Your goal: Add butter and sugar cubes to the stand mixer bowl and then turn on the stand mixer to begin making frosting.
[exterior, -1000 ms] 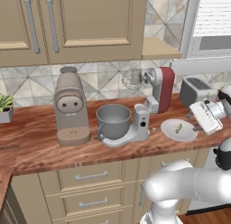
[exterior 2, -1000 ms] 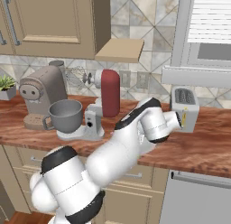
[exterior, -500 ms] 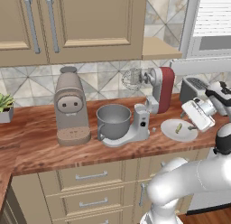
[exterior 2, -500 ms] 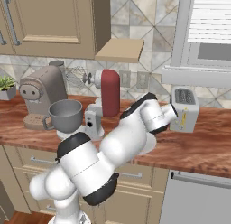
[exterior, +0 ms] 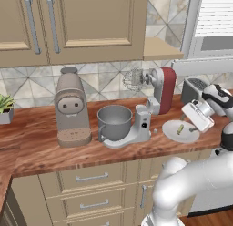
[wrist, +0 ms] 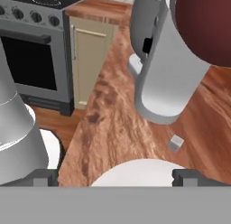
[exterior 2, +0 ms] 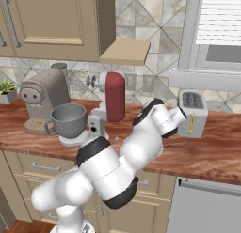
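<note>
Swung leftward, the fingers (wrist: 115, 175) gape wide, empty, seemingly above the white plate (exterior: 180, 131).

The white arm (exterior: 200, 175) is swinging in from the right edge of the left base view, and the gripper (exterior: 196, 115) is now hanging over the right side of the white plate (exterior: 173, 131) near the counter's (exterior: 41, 147) front edge. In the right base view, its wrist (exterior 2: 162, 119) is moving away from the toaster (exterior 2: 192, 113).
</note>
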You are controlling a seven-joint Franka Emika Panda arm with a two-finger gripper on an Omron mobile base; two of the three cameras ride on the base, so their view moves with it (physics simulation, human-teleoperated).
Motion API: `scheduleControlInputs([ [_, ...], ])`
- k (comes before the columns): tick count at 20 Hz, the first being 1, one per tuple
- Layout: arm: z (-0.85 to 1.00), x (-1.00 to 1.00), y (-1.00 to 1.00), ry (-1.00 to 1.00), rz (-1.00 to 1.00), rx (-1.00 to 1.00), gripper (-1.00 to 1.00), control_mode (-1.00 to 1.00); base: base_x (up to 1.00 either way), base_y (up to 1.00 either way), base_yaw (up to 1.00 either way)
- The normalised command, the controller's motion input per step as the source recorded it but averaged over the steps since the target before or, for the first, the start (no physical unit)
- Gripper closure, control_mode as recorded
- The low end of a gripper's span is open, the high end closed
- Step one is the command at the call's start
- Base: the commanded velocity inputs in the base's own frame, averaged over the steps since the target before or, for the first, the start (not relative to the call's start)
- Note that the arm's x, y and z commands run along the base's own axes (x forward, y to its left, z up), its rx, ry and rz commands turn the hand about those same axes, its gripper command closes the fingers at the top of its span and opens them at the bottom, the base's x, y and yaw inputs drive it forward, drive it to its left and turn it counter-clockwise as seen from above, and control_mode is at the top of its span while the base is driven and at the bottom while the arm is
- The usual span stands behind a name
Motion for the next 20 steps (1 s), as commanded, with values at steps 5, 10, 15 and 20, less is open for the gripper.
scheduleControlInputs([
  [5,-0.3,0.26,-0.1,0.0,0.0,-0.08,-1.0,-1.0,0.0,0.0,0.0],
  [10,-0.2,0.29,-0.03,0.0,0.0,-0.07,-1.0,-1.0,0.0,0.0,0.0],
  [15,-0.26,0.16,-0.06,0.02,0.0,-0.08,-1.0,-1.0,0.0,0.0,0.0],
  [20,-0.28,0.03,-0.08,0.04,0.0,-0.08,-1.0,-1.0,0.0,0.0,0.0],
])
